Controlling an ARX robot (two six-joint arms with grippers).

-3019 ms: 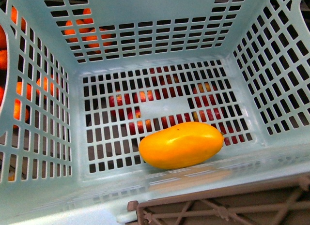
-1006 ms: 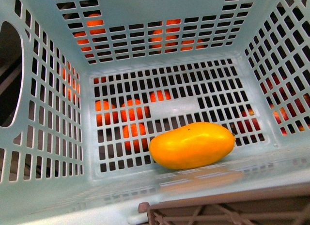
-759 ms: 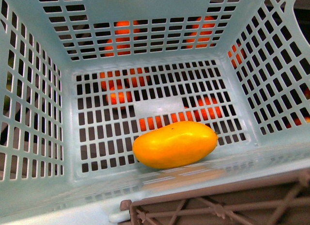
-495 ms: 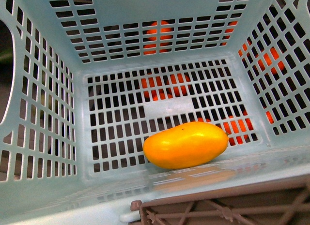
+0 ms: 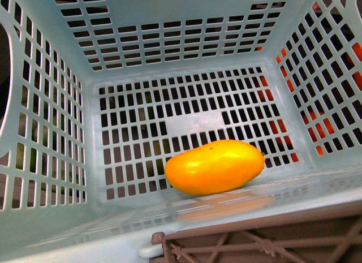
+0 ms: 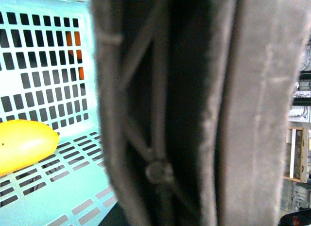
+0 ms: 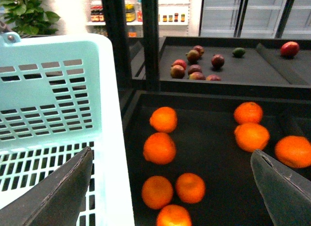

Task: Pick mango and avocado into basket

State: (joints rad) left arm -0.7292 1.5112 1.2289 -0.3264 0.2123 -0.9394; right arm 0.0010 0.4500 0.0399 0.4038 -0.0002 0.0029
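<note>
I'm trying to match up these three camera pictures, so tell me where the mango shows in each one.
Front view: the mango lies on the basket floor, by the near wall, right of centre.
Left wrist view: one end shows at the picture's edge, on the floor near the blurred brown handle.
Right wrist view: not in it.
Shared landmark: the basket's slotted turquoise wall.

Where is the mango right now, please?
In the front view the mango lies on the slotted floor of the basket, slightly right of centre, close to its near wall by the brown handle.
</note>
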